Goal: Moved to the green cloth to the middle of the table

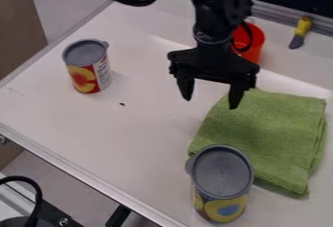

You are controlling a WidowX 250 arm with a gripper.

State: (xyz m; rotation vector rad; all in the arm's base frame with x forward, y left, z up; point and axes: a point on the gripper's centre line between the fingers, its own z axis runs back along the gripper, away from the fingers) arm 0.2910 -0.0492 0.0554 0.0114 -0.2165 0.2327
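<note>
rough green cloth (267,133), smooth matt white table (137,138)

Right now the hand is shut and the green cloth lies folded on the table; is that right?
Not quite: the camera view shows the hand open, its fingers spread apart. The green cloth does lie folded on the table.

Over on the left I see a can (86,70), upright, grey lid on, red and yellow label. A dark speck (122,104) lies near its foot. Closest to me stands another can (222,187), also grey-lidded, with blue on its yellow label. Toward the back there's a red cup (253,48), partly hidden, and right of it, apart, a brush (300,33) with a yellow handle.
</note>
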